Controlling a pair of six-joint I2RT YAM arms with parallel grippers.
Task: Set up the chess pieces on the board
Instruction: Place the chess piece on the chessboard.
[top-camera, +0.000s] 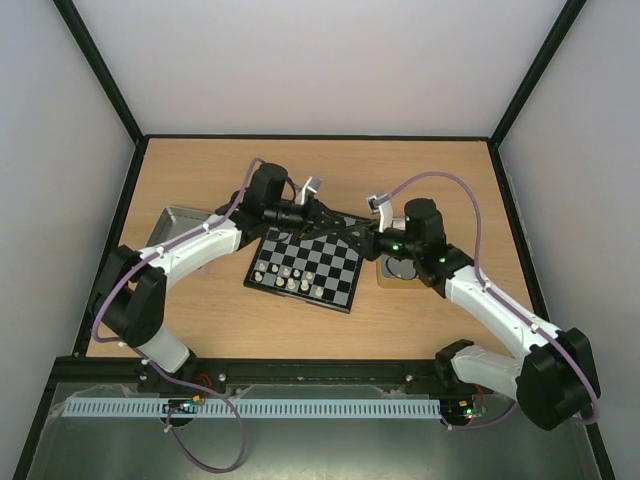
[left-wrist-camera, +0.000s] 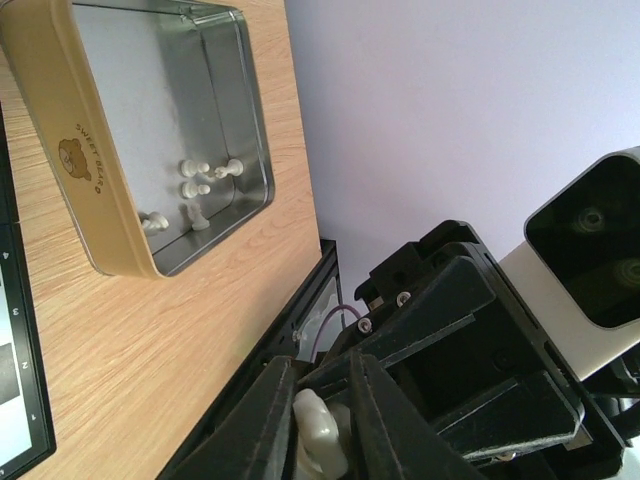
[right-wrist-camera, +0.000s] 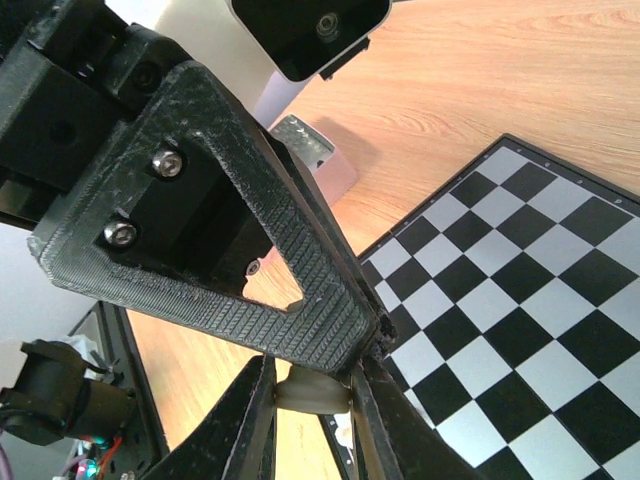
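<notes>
In the top view your two arms meet over the far edge of the chessboard (top-camera: 330, 275). The left gripper (top-camera: 335, 224) and the right gripper (top-camera: 362, 238) are so close together that the fingers cannot be told apart, and nothing between them is visible. A small group of pale chess pieces (top-camera: 287, 277) stands at the near left of the board. They are too tiny to count surely. One metal tin (top-camera: 172, 222) lies left of the board, half hidden under the left arm. A second tin (top-camera: 398, 272) on the right is mostly covered by the right arm.

In the left wrist view you see the left gripper (left-wrist-camera: 320, 420) clenched on a cream-white chess piece (left-wrist-camera: 318, 442), cut off by the lower edge. On the bench (left-wrist-camera: 150, 350) lies the tin with a yellow wall (left-wrist-camera: 60, 120). Five white pieces (left-wrist-camera: 193, 188) are in one corner of it.

In the right wrist view the right gripper (right-wrist-camera: 312, 385) is grasping a cream-white chess piece (right-wrist-camera: 312, 396) from both sides. One black finger (right-wrist-camera: 280, 270) of the left gripper fills the middle and hides the bench behind it. Part of a white piece shows at the edge of the board seen here.
</notes>
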